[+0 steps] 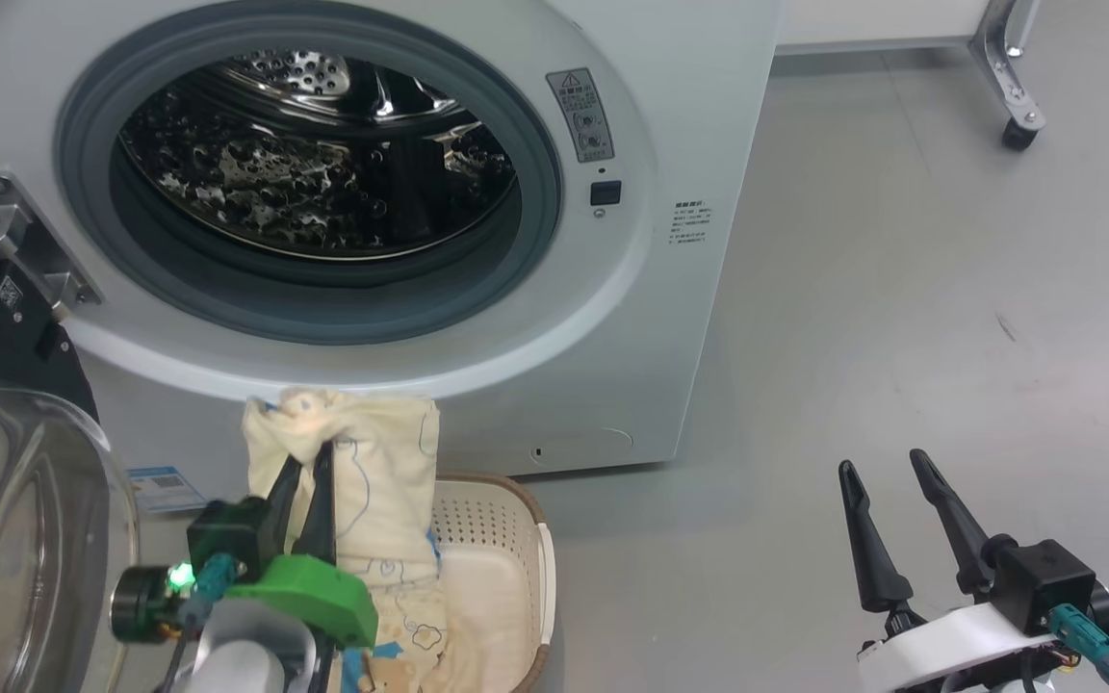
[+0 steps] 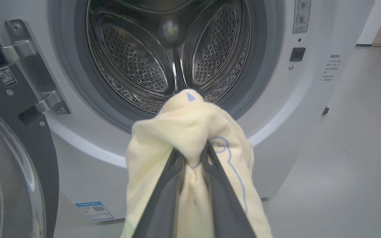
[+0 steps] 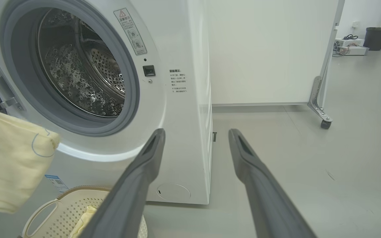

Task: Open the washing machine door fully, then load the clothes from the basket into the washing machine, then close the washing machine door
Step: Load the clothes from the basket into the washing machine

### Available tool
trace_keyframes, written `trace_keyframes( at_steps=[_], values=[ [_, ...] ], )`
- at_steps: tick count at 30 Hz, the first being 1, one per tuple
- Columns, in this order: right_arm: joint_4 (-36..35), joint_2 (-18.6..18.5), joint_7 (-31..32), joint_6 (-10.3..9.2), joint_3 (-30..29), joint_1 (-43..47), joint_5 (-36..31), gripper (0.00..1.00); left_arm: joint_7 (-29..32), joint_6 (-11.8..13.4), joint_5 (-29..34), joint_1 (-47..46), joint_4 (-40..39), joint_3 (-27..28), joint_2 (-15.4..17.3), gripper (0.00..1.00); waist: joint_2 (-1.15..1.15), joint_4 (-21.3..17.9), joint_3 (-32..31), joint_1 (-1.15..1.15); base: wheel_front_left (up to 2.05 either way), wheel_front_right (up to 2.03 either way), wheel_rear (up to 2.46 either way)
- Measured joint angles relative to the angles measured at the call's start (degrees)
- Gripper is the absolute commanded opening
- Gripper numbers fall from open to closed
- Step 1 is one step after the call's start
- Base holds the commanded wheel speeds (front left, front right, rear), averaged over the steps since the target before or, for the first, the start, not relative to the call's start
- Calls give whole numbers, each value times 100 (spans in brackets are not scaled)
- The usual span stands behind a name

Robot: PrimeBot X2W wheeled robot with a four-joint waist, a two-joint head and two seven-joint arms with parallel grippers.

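We see our left gripper (image 1: 309,457) pinching a fold of the clothes (image 1: 381,462): a soft cream-yellow garment with thin blue line drawings, bunched above the fingers and hanging down clear of the basket (image 1: 482,525). More cream cloth lies inside the basket, which stands on the floor (image 1: 901,289) close to the front of the washing machine (image 1: 670,318). The washing machine door (image 1: 6,520) is swung open at the left, its glass bowl clear. Our right gripper (image 1: 882,462) is spread wide and empty above bare floor.
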Motion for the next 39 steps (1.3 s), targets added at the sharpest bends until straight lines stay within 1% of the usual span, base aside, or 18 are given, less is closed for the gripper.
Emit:
trace_keyframes(
  at_steps=[7, 12, 22, 27, 31, 36, 39],
  values=[
    [-209, -57, 29, 4, 44, -183, -1, 100, 264, 0, -96, -929, 193, -181, -3, 0, 0, -33, 478, 0, 0, 0, 0],
    [-302, -66, 30, 8, 168, -394, -1, 100, 535, 0, -155, -1627, 419, -202, -11, 0, 0, -81, 858, 0, 0, 0, 0],
    [-434, -64, 30, 18, 398, -857, 21, 100, 1332, 0, -176, -3092, 962, 34, -18, 0, 0, -300, 1641, 0, 0, 0, 0],
    [-454, -63, 30, 34, 555, -1077, 79, 100, 1807, 0, -198, -3836, 1156, 175, 153, 0, 0, -460, 2035, 1, 0, 0, 0],
    [-465, -63, 29, 65, 669, -1294, 136, 100, 2156, 0, -212, -4413, 1270, 237, 393, 0, 0, -602, 2354, 1, 0, 0, 0],
    [-527, -66, 26, 65, 745, -1563, 219, 100, 2405, -1, -182, -5166, 1273, 301, 616, 0, 0, -772, 2760, 1, 0, 0, 0],
    [-527, -65, 25, 65, 795, -1757, 255, 100, 2430, -1, -131, -5536, 1278, 400, 750, 0, 0, -863, 3003, 1, 0, 0, 0]
  ],
)
